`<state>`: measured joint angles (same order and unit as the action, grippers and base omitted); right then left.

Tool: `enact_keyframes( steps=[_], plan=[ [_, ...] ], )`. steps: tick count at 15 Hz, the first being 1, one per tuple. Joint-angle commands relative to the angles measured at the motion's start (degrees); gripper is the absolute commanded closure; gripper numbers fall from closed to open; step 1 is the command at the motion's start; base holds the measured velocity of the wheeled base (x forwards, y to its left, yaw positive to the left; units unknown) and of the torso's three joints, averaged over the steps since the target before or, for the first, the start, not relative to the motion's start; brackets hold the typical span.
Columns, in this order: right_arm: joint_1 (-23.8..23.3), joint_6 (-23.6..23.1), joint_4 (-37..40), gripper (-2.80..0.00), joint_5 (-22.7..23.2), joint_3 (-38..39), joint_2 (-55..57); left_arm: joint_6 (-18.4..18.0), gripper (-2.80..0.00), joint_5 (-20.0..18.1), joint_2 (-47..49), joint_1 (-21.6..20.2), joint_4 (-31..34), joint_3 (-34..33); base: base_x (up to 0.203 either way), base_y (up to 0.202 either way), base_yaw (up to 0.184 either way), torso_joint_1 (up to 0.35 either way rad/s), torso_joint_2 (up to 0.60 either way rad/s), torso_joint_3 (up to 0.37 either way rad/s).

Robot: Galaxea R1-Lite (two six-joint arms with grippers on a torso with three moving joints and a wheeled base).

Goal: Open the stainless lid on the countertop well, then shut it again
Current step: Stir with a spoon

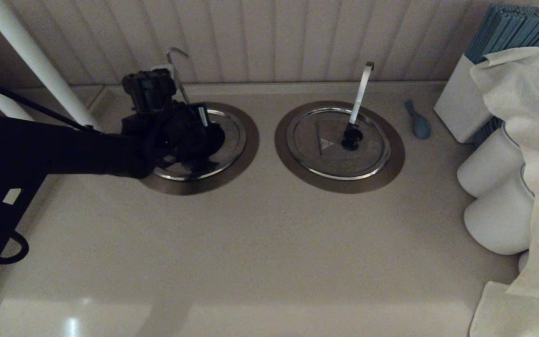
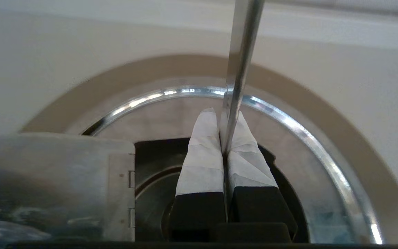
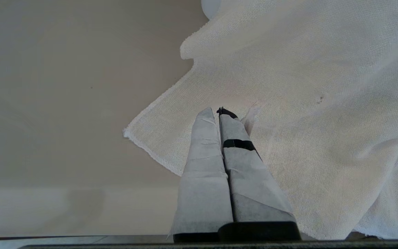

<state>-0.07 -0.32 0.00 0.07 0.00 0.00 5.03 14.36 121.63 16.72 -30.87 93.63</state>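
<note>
Hovering at frame left, the left tool (image 2: 222, 119), fingers closed on a thin upright metal strip, sits directly over the stainless lid (image 1: 229, 140), whose hinged flap stands raised.

No legible text, brand or number appears on any surface; the only sign is a small pale triangle mark (image 1: 327, 142) on the right-hand twin lid (image 1: 338, 142), beside its black knob (image 1: 352, 137)
</note>
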Motion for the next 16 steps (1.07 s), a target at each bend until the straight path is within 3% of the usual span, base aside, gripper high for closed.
enact_keyframes(
  steps=[1, 2, 16],
  plan=[
    [-0.01, -0.04, 0.0, 0.0, 0.01, 0.0, 0.0, 0.06, 0.0, 0.16, 1.71, 0.33, -0.18, 0.59, 0.0, 0.0, 0.0, 0.0, 0.0, 0.0],
    [0.0, -0.04, 0.0, 0.0, 0.01, 0.0, 0.0, 0.11, -2.8, 0.19, 1.94, 0.38, -0.25, 0.67, 0.0, 0.0, 0.0, 0.0, 0.0, 0.0],
    [-0.01, -0.04, 0.0, 0.0, 0.01, 0.0, 0.0, 0.32, -2.8, 3.43, 2.26, 0.31, -0.25, 4.28, 0.0, 0.0, 0.0, 0.0, 0.0, 0.0]
  ],
)
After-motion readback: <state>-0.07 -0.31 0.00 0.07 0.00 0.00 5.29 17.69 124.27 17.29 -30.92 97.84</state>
